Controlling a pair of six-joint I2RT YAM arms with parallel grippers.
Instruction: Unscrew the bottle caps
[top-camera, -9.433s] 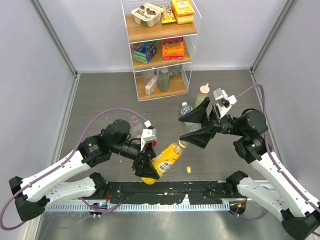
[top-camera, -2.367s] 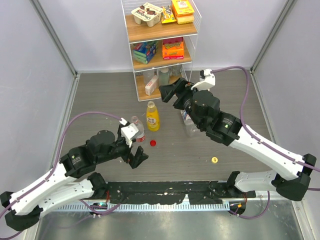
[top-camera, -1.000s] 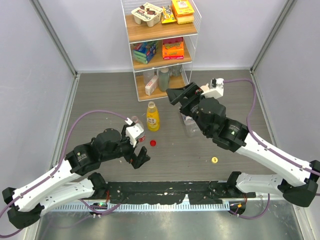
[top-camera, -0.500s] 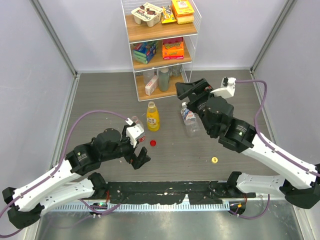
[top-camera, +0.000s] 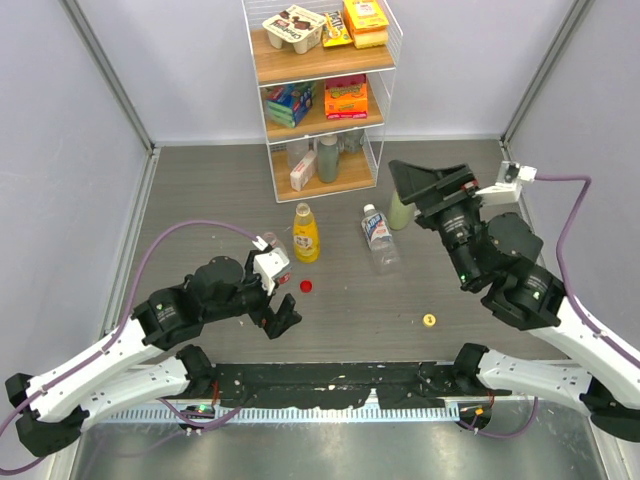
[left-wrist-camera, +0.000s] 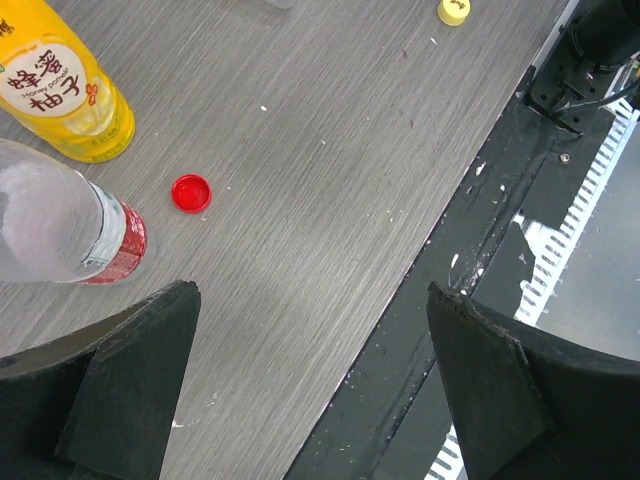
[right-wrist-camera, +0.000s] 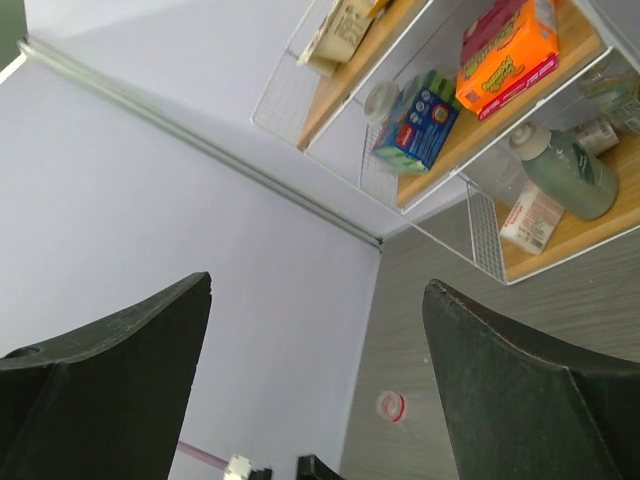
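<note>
Both hands are spread and empty: left hand (left-wrist-camera: 312, 300) over the bench (left-wrist-camera: 330, 150), right hand (right-wrist-camera: 318, 290) tilted up at the rack (right-wrist-camera: 560, 235). Red cap (left-wrist-camera: 191, 192) and yellow cap (left-wrist-camera: 454, 10) lie loose on the bench, well apart. Yellow bottle (left-wrist-camera: 60, 85) label reads "蜂蜜柚子"; red-label bottle (left-wrist-camera: 70, 232) is just beside it.

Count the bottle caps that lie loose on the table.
2. The red cap lies just in front of the yellow juice bottle. The yellow cap lies farther right, nearer the front edge. The white cap appears still on the blue-label bottle. Arms could hide another.
</note>
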